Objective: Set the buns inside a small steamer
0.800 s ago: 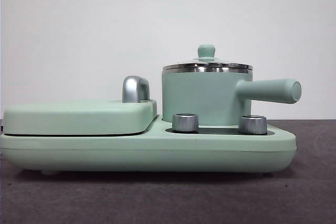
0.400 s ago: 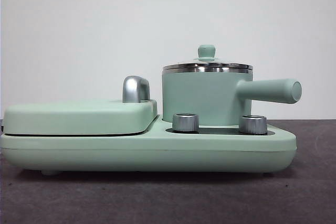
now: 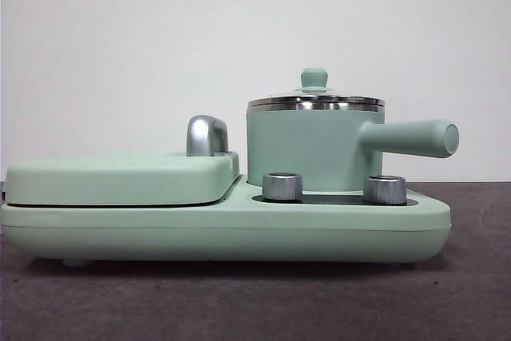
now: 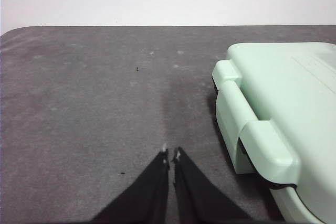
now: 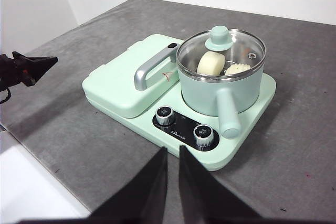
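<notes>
The small steamer [image 3: 307, 149] stands on the right half of a mint-green cooker base, its long handle [image 3: 415, 137] pointing right and the green-knobbed glass lid [image 3: 314, 79] on it. In the right wrist view the steamer [image 5: 220, 95] shows from above; through the lid [image 5: 220, 48] I see the smooth cream bun [image 5: 210, 62] and the ridged bun [image 5: 237, 68] inside. My right gripper [image 5: 172, 150] is shut and empty, high and well back from the cooker. My left gripper [image 4: 171, 153] is shut and empty over bare table beside the cooker's left end; it also shows in the right wrist view [image 5: 31, 66].
The flat griddle cover [image 3: 120, 177] with its chrome handle [image 3: 206, 135] fills the cooker's left half. Two steel knobs [image 3: 282, 186] [image 3: 384, 189] sit in front of the steamer. The grey table [image 4: 94, 87] stretches far beyond the left gripper [image 5: 37, 182].
</notes>
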`<action>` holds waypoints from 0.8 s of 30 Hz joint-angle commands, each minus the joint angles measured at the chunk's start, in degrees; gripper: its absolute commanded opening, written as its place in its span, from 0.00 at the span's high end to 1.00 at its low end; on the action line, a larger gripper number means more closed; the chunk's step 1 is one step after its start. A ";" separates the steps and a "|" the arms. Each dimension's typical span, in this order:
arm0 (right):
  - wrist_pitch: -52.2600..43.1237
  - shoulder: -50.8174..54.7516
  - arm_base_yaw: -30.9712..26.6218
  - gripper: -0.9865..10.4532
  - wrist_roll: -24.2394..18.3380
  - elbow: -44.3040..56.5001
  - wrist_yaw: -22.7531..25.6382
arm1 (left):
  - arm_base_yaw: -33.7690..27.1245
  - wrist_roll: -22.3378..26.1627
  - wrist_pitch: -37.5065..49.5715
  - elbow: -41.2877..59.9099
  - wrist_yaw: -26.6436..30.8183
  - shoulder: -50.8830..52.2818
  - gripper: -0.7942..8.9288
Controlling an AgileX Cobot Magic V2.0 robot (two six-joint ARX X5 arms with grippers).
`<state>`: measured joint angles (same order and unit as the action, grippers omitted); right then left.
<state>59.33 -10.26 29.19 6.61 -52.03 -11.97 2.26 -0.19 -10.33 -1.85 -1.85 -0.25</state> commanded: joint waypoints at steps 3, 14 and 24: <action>-0.70 -0.07 0.31 0.88 -0.42 -0.44 -0.04 | -0.04 -0.09 -0.37 1.05 -0.24 0.07 0.90; -15.43 0.98 -17.16 0.88 -0.44 14.78 -2.14 | -0.04 -0.09 -0.37 1.05 -0.24 0.07 0.90; -47.36 1.55 -28.48 0.89 -4.44 35.58 0.83 | -0.02 -0.09 -0.37 1.05 -0.24 0.07 0.90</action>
<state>12.78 -8.97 0.75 4.10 -16.91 -11.53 2.26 -0.19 -10.33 -1.85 -1.85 -0.25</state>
